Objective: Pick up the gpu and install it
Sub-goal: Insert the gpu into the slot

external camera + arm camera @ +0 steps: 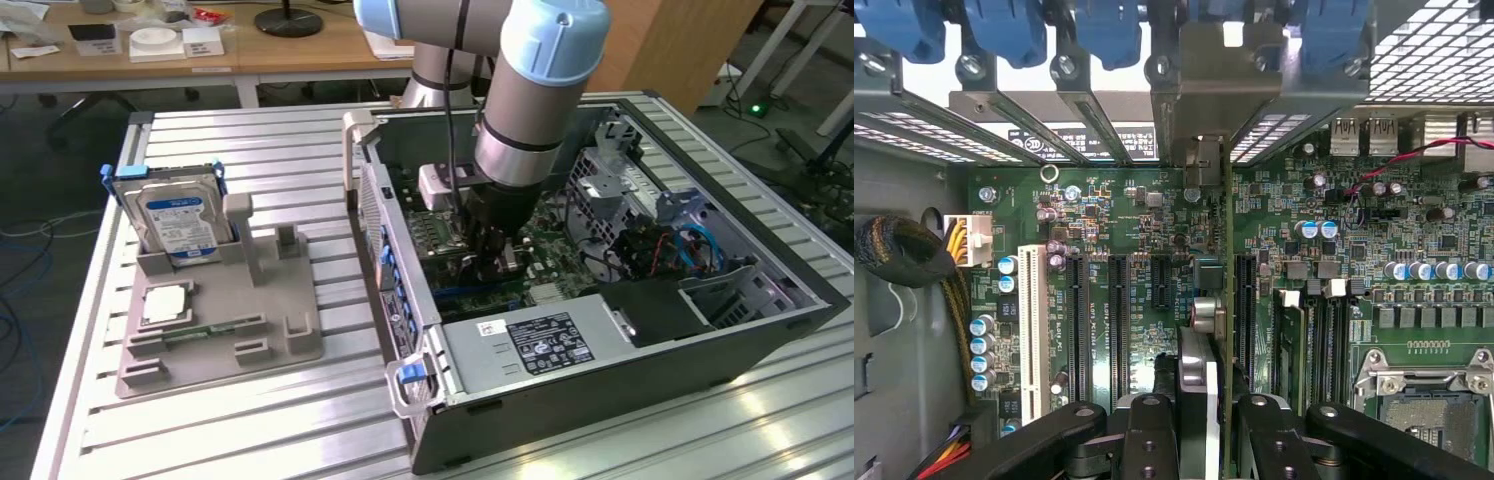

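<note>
Pincer clamps the gpu edge-on, its bracket up by the rear slot covers, over the motherboard inside the open computer case. At nine o'clock of the case, a hard drive stands in a grey holder on the counter.

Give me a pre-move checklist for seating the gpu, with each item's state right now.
1. gpu gripped edge-on by the gripper: ok.
2. Card over the motherboard slots, inside the computer case: ok.
3. Bracket at the rear opening: ok.
4. Card edge exactly in line with a slot: cannot tell.
5. Card fully seated: cannot tell.
6. Hard drive parked outside in its holder, out of the way: ok.
</note>
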